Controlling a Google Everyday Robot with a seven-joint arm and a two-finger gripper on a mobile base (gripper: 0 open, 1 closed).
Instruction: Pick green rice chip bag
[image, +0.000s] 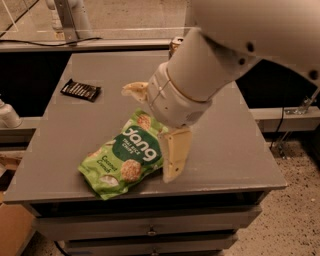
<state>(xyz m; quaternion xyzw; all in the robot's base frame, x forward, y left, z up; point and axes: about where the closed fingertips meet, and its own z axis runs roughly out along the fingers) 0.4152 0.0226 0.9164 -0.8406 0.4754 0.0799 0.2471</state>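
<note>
The green rice chip bag (125, 156) lies flat on the grey table (235, 145), near its front edge, with its white lettering facing up. My gripper (155, 122) hangs over the bag's upper right end and is open and empty. One cream finger (175, 154) reaches down beside the bag's right edge. The other finger (135, 90) sticks out just beyond the bag's top end. The gripper hides the bag's right corner.
A small black striped wrapper (81, 90) lies at the table's left. The gold drink can (175, 43) stands at the back, mostly hidden behind my arm. A drawer front sits below the table top. A white post stands behind the table.
</note>
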